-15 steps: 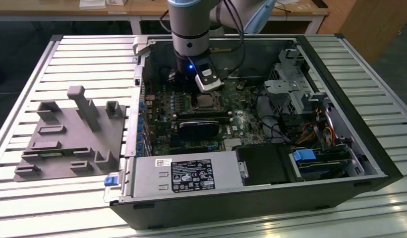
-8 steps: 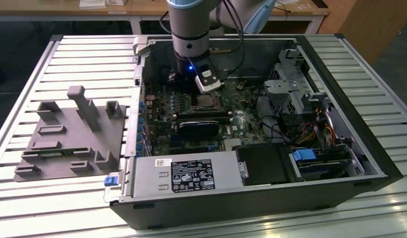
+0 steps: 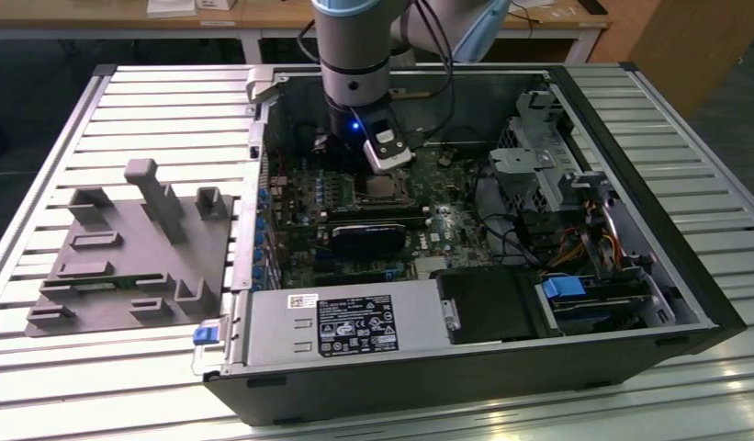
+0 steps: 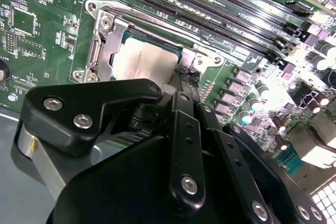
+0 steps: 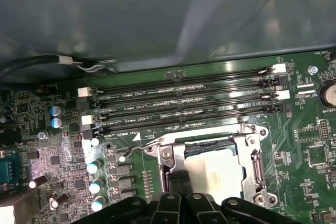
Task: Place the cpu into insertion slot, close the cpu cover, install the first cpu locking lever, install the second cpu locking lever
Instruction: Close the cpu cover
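The chip [image 5: 220,174] lies flat in its socket [image 5: 167,154] on the green board [image 5: 310,129], beside the long memory slots [image 5: 178,100], with the metal cover [image 5: 255,161] folded down around it. The hand [image 5: 179,182] hangs at the socket's edge with its fingertips [image 5: 173,181] drawn together. I cannot tell whether a thin wire is pinched between them. A wire lever [image 5: 139,150] juts from the socket's corner toward the small capacitors [image 5: 94,167], so the work looks to be at the levers. Doing it well would mean a steady downward push on the lever's end, then a small sideways tuck under its hook. The fingertips should stay clear of the chip's top and the nearby capacitors.
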Controlling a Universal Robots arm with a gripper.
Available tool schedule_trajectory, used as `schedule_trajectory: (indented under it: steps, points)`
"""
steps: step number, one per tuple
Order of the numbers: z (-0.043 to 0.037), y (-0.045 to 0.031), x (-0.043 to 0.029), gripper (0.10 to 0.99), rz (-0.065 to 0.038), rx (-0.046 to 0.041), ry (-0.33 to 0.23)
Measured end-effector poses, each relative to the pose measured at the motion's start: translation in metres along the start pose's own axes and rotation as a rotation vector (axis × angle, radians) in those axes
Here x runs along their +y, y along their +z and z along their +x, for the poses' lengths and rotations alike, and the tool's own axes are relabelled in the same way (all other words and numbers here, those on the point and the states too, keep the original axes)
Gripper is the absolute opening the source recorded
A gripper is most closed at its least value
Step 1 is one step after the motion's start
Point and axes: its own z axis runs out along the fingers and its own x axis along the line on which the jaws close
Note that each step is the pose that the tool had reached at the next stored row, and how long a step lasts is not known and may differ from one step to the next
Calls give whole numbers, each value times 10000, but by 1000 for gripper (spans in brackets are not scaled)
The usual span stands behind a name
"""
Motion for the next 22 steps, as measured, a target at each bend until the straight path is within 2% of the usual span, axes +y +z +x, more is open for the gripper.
schedule_trajectory:
  steps: [10, 16, 22]
  points:
    - [-41, 1, 6, 102, 3, 11, 1]
    - [-45, -71, 11, 102, 2, 10, 1]
    - [-61, -73, 13, 102, 2, 13, -1]
